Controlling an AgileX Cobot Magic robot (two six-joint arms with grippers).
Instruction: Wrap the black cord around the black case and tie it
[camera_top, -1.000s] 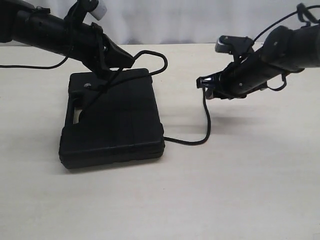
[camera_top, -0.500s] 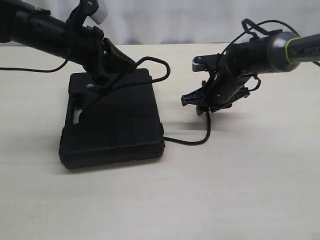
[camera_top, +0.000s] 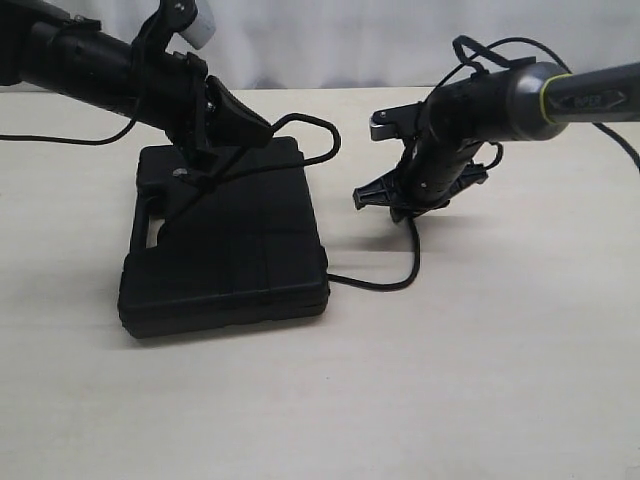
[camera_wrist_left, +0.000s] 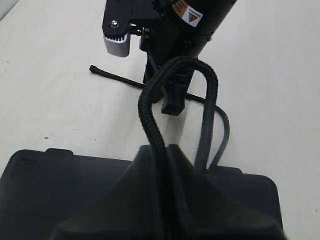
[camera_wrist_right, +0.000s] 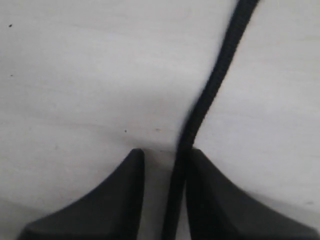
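Observation:
The black case (camera_top: 225, 240) lies flat on the table at left of centre. My left gripper (camera_top: 265, 128) hovers over its far edge, shut on the black cord (camera_top: 328, 135), which arches out past the fingertips and drops back to the case. In the left wrist view the cord (camera_wrist_left: 150, 105) runs between the closed fingers (camera_wrist_left: 145, 170) above the case (camera_wrist_left: 45, 185). Another stretch of cord (camera_top: 385, 283) leaves the case's right side and rises to my right gripper (camera_top: 388, 205). There the cord (camera_wrist_right: 215, 80) lies against one finger, with a gap to the other; the right gripper (camera_wrist_right: 165, 152) is open.
A pale wooden table (camera_top: 480, 380) carries everything. The right arm (camera_wrist_left: 175, 30) shows just beyond the cord loop in the left wrist view, with a loose cord end (camera_wrist_left: 112, 76) on the table below it. A white backdrop stands behind the table.
My right gripper has swung left and lower toward the case, turned, and its jaws have narrowed around the cord. The left gripper has stayed put, still holding the cord.

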